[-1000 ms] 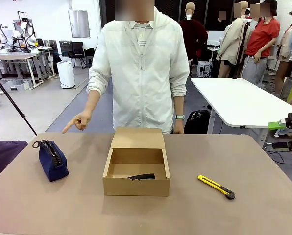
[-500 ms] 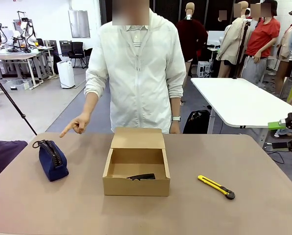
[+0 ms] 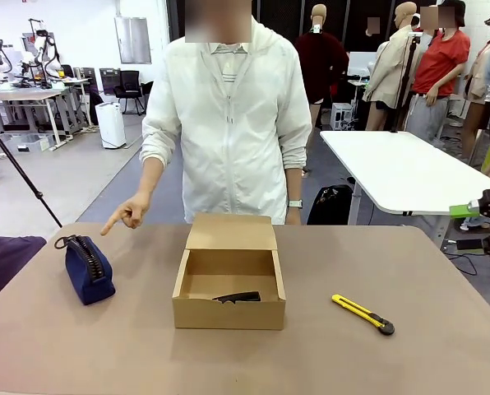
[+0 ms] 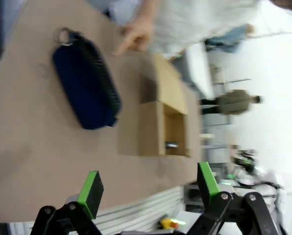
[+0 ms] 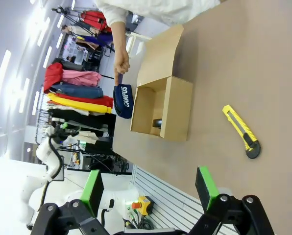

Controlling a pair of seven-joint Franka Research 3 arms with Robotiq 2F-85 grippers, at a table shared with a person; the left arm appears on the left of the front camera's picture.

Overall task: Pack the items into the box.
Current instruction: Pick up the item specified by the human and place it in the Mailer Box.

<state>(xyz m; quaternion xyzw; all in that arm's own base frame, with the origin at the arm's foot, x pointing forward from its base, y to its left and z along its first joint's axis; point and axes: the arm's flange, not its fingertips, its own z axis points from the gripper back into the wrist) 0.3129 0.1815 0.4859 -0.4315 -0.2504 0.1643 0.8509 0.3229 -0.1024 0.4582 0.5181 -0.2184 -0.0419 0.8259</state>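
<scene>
One navy pouch [image 3: 87,269] at table left, near the edge; person's hand [image 3: 130,214] points at it. One box [image 3: 228,284] in the middle, lid up, w/ one slim black object [image 3: 238,297] inside. One knife [image 3: 362,313] at right, well apart from box. Vs. 1 s ago: things same place, hand a bit lower. Free table [image 3: 442,354] in front. Left gripper [image 4: 150,183] & right gripper [image 5: 148,188]: fingers apart, holding nothing.

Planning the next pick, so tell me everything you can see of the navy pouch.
The navy pouch is blue fabric, oblong, with a dark zip along its top that looks closed and a small ring pull at its far end. White CAMPUS lettering shows on one side in the right wrist view. It sits zip-up on the table, to the left of the box and apart from it. The person's hand points at it without touching; nothing but the table touches it.
</scene>
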